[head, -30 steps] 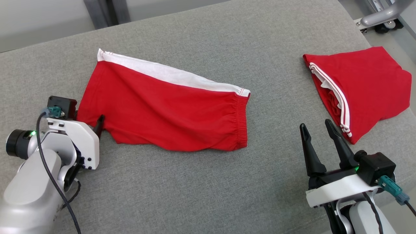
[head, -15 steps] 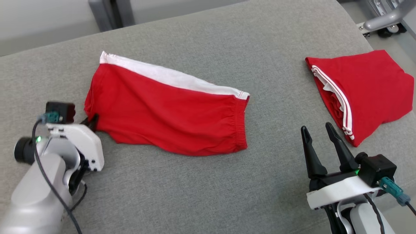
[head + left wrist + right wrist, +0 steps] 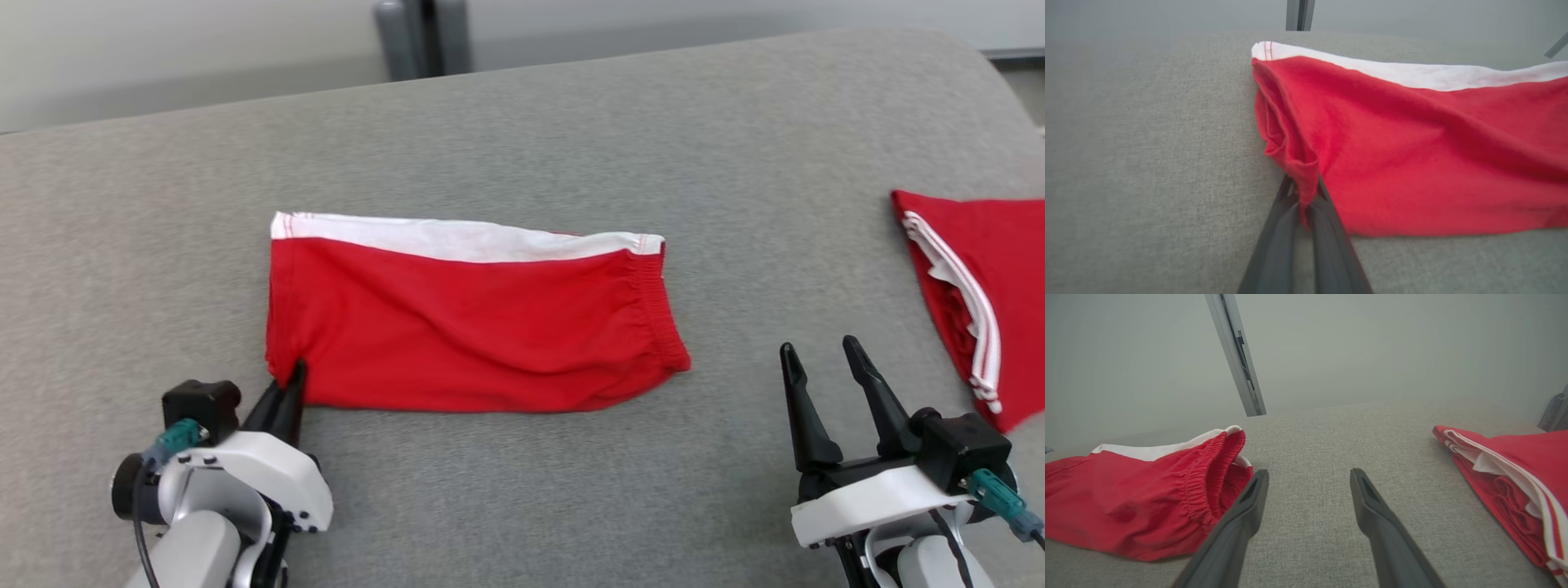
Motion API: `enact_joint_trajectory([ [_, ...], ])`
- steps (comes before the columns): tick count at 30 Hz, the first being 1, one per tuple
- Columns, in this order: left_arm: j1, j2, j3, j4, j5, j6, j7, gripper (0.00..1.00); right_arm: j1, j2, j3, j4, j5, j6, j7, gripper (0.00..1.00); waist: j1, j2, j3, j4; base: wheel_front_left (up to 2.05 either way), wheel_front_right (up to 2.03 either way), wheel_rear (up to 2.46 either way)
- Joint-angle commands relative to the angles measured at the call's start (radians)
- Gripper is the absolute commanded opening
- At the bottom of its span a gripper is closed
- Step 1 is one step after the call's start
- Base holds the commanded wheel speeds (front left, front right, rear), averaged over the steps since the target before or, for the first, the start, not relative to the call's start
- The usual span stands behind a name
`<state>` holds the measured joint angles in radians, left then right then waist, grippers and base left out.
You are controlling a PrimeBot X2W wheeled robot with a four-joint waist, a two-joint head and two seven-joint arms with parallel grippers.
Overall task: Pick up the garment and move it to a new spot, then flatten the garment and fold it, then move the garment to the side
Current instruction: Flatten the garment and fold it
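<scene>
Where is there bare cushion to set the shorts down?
Free: the wide cushion strip behind the red shorts; the patch left of them; the gap between their waistband and the folded red garment, beyond the open right fingers. Crowded: the near left corner, where the left fingers pinch the hem, and the right edge.

No readable text, labels, brand marks, numbers or signs in any view.
</scene>
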<state>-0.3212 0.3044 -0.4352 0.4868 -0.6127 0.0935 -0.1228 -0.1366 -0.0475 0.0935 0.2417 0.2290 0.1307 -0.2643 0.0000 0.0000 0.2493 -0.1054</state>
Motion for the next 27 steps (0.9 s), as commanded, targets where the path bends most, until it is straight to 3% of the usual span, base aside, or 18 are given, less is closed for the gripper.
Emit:
enact_joint_trajectory([
  [1,0.025,0.008,-0.003,-0.046,0.006,0.018,0.006,0.0,0.005,-0.007,-0.011,-0.001,-0.011,0.0,0.004,1.0,0.0,0.0,-0.011,0.048,0.0,0.0,0.0],
  [6,0.102,0.019,-0.023,-0.18,0.013,0.06,0.044,0.0,0.005,-0.007,-0.02,-0.012,-0.022,0.0,0.016,1.0,0.0,0.0,-0.015,0.076,0.0,0.0,0.0],
  [7,0.112,0.018,-0.022,-0.194,0.003,0.062,0.053,0.17,0.004,-0.007,-0.019,-0.014,-0.022,0.0,0.018,1.0,0.0,0.0,-0.015,0.077,0.0,0.0,0.0],
  [8,0.119,0.019,-0.019,-0.208,-0.001,0.066,0.051,0.88,0.001,-0.007,-0.019,-0.016,-0.021,0.0,0.021,1.0,0.0,0.0,-0.015,0.077,0.0,0.0,0.0],
  [9,0.121,0.02,-0.013,-0.222,0.002,0.07,0.037,1.0,-0.003,-0.007,-0.017,-0.017,-0.02,0.0,0.022,1.0,0.0,0.0,-0.014,0.076,0.0,0.0,0.0],
  [16,0.148,-0.005,0.071,-0.309,0.011,0.106,-0.119,1.0,-0.015,-0.007,-0.027,-0.034,-0.011,0.0,0.009,1.0,0.0,0.0,-0.03,0.067,0.0,0.0,0.0],
  [27,0.088,-0.01,0.157,-0.426,0.198,0.093,-0.141,1.0,-0.009,-0.007,-0.054,-0.066,-0.042,0.0,0.002,1.0,0.0,0.0,-0.062,0.074,0.0,0.0,0.0],
])
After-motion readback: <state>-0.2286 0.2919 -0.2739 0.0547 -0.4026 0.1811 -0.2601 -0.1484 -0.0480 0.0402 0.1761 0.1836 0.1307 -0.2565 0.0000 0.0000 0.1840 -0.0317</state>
